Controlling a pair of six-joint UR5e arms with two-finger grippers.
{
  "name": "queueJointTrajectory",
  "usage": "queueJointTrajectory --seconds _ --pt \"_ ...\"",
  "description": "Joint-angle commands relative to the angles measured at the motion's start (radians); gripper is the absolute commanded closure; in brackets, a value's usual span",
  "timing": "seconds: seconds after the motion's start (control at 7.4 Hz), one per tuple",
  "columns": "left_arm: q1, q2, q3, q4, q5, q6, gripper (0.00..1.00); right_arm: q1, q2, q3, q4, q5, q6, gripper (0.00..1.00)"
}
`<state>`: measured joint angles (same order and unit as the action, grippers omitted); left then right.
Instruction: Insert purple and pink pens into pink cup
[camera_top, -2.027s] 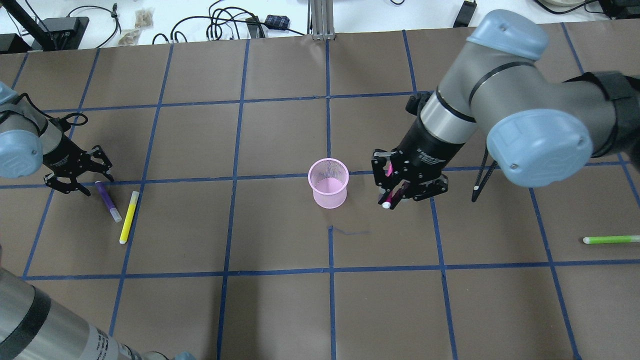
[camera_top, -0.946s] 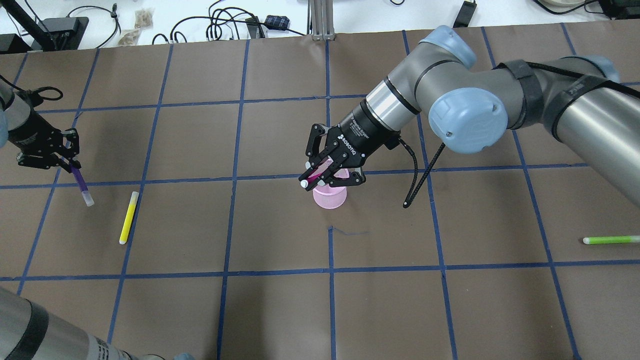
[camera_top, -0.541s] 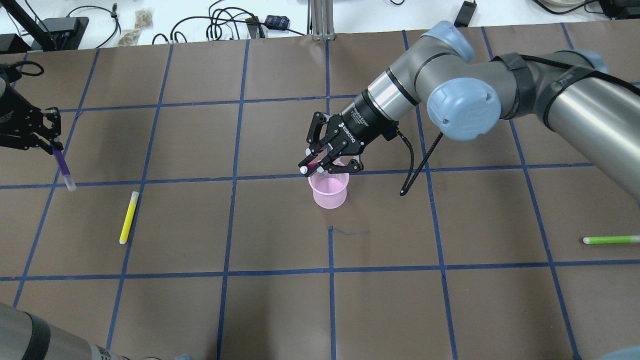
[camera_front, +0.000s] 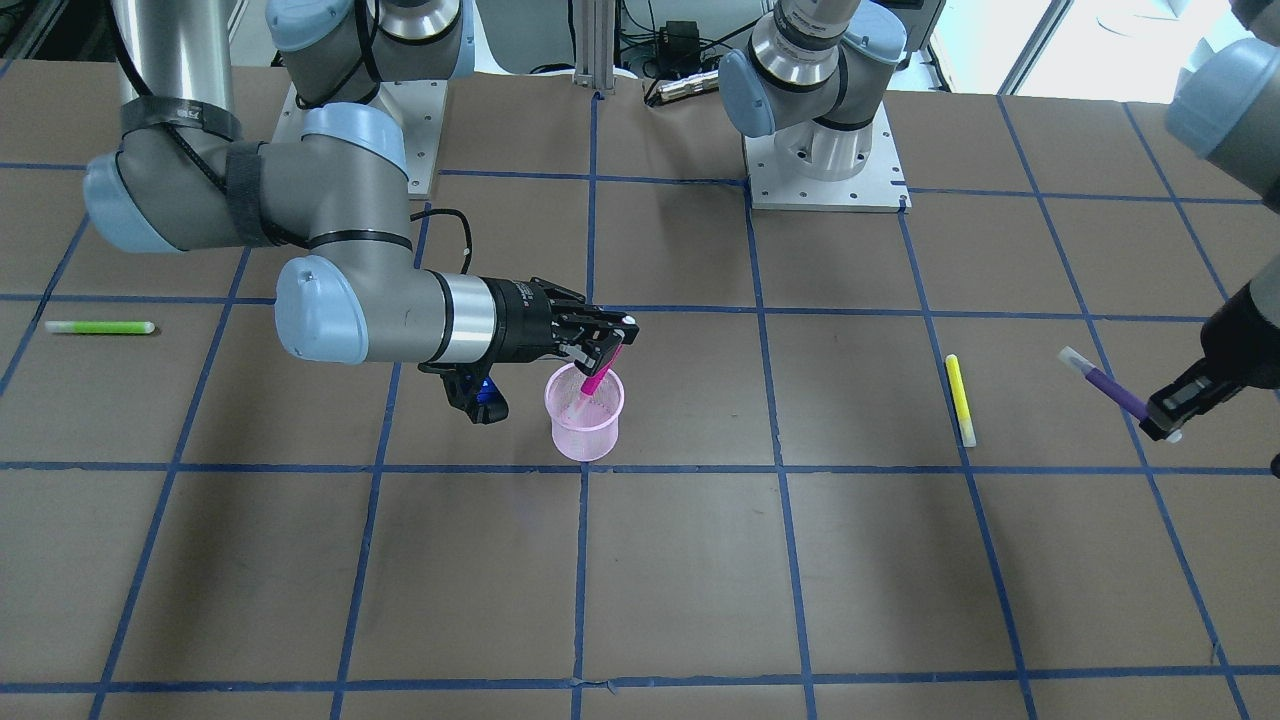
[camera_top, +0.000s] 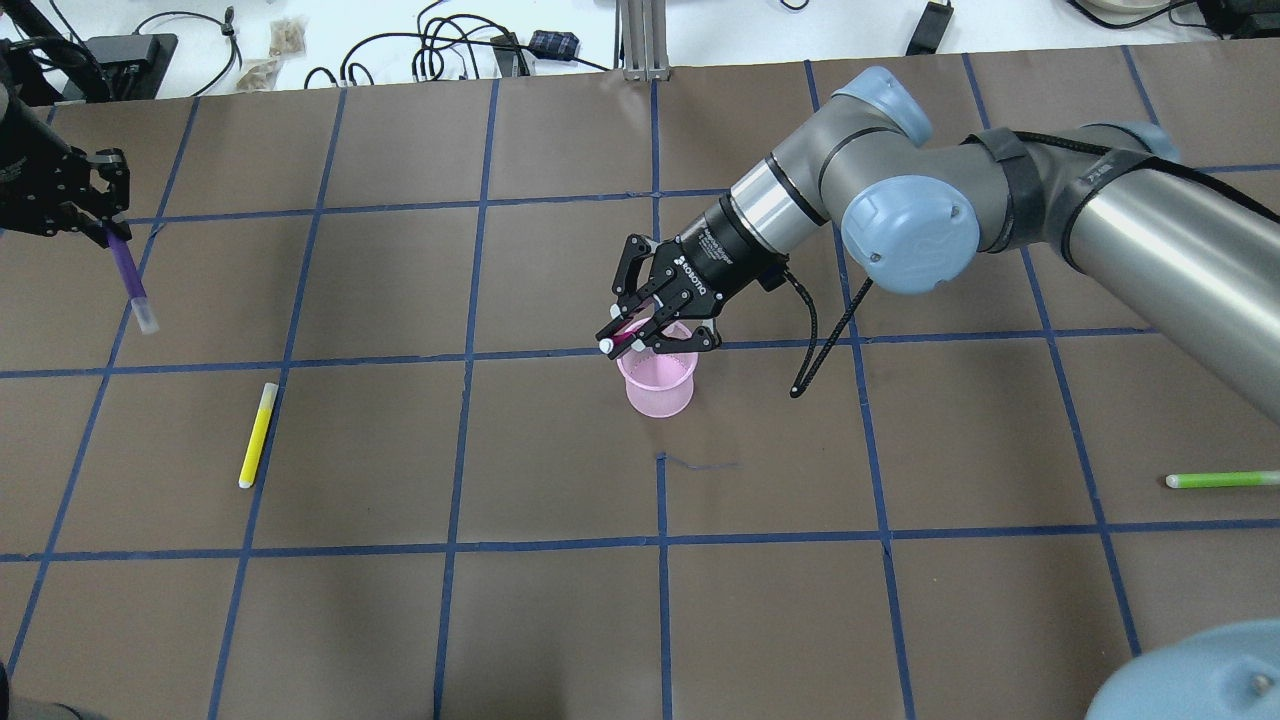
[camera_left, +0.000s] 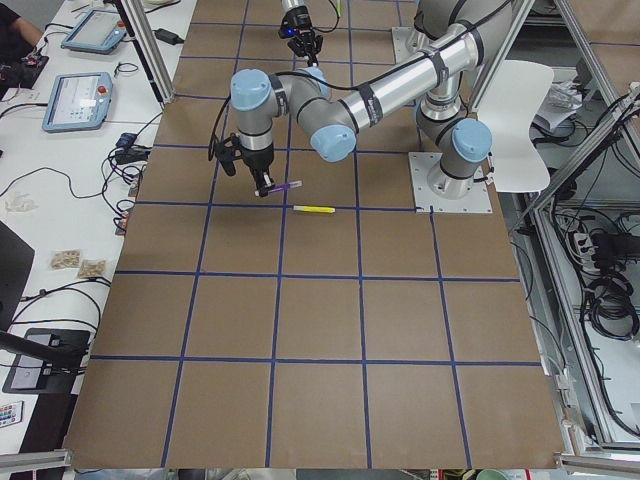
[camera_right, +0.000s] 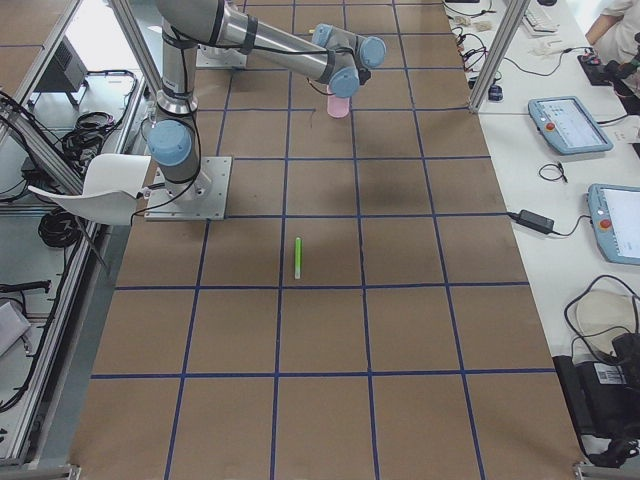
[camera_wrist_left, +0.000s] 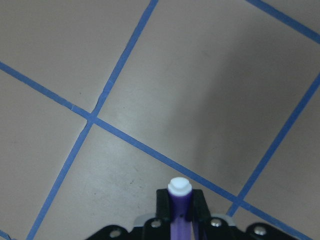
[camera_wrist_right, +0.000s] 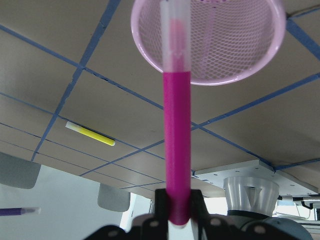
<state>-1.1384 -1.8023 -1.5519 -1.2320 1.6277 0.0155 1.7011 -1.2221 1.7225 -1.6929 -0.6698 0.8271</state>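
Observation:
The pink mesh cup stands upright near the table's middle; it also shows in the front view. My right gripper is shut on the pink pen and holds it tilted over the cup's rim. In the right wrist view the pen has its clear cap end inside the cup's mouth. My left gripper is shut on the purple pen and holds it in the air at the far left, about level. The purple pen also shows in the front view and the left wrist view.
A yellow pen lies on the table left of the cup. A green pen lies at the far right. Cables and small boxes sit beyond the table's far edge. The table is brown paper with blue tape lines.
My right gripper carried the pink pen left to above the cup and dipped its end in. My left gripper closed on the purple pen, lifted it and moved back and left.

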Motion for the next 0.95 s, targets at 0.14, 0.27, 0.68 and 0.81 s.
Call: queueJointTrajectory --seconds 0.14,0.27,0.68,0.81 --pt "-0.166 0.03 -0.007 0.089 0.003 -0.133 1.0 0.0 0.026 0.015 -0.042 -0.002 -0.005 0.65" --pt "-0.217 0.037 -0.005 0.104 0.001 -0.199 1.0 0.0 0.026 0.014 -0.044 -0.011 -0.005 0.4" --pt "-0.323 0.04 -0.033 0.186 0.001 -0.342 1.0 -0.018 -0.005 -0.038 -0.07 -0.225 -0.015 0.17" --pt "-0.374 0.041 -0.034 0.196 0.003 -0.394 1.0 -0.029 -0.052 -0.069 -0.056 -0.3 -0.079 0.03"
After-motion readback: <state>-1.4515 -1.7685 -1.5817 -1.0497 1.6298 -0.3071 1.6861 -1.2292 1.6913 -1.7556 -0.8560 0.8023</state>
